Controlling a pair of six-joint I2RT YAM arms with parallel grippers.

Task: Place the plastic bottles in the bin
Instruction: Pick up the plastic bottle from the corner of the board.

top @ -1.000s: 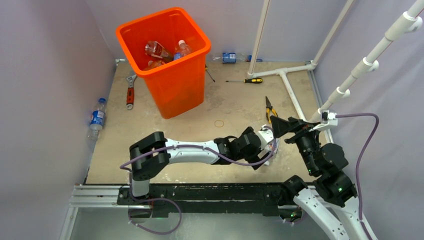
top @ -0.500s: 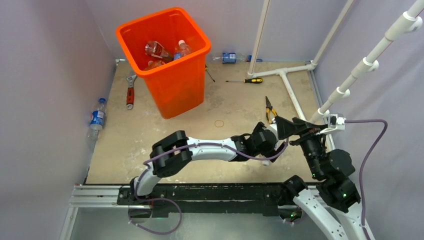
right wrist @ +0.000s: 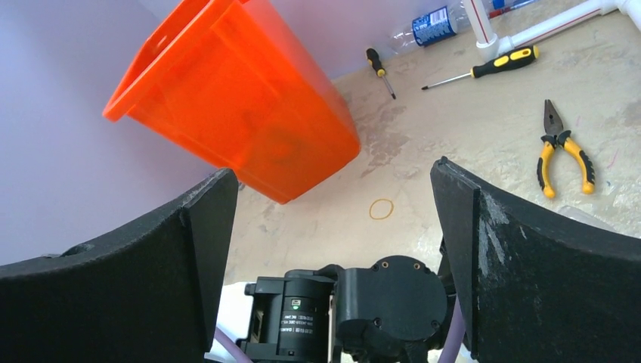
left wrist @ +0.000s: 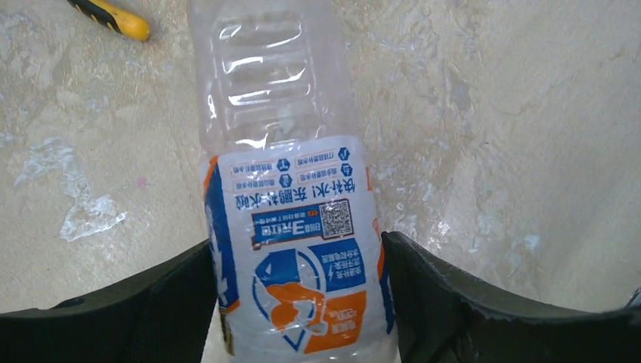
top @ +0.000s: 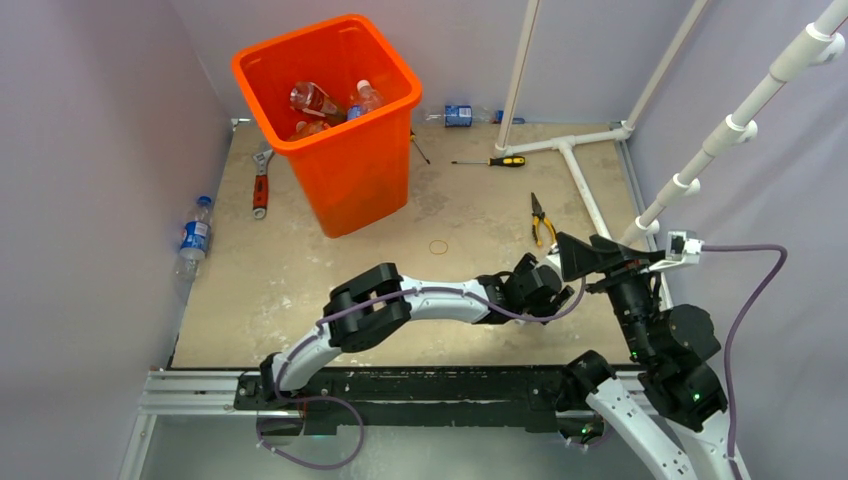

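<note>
Our left gripper (left wrist: 296,249) straddles a bottle (left wrist: 276,106) lying on the desk (left wrist: 491,113), one finger at each side, placed to pinch it across its width; we cannot tell whether it clamps yet. Our right gripper (right wrist: 332,170) hangs spread wide nearby, with the bin (top: 350,170) well apart

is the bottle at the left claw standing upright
No, the bottle lies flat on the table, between the fingers of the left claw.
</note>
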